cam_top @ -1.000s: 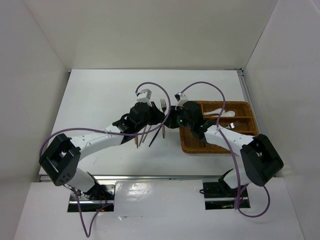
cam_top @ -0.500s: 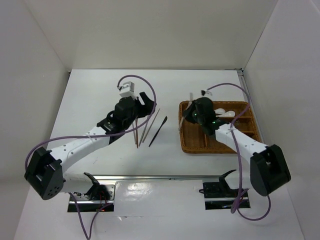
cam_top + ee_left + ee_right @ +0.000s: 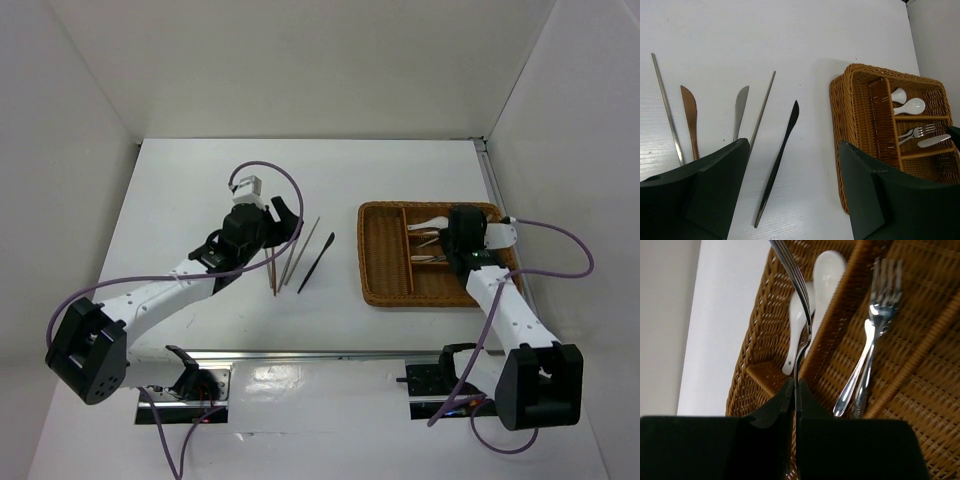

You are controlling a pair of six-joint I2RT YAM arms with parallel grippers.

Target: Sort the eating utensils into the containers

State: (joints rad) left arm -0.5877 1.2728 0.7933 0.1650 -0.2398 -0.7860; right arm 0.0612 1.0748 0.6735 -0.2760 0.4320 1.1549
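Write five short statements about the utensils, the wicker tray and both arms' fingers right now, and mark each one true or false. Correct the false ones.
1. The right fingers are shut on a metal fork above the tray. True.
2. The left fingers grip the black utensil. False: they are open and hold nothing; it lies on the table.
3. Two white spoons share one tray compartment. True.
4. The tray's long section holds the chopsticks. False: it shows nothing inside; they lie on the table.
5. The brown knife lies outside the tray. True.
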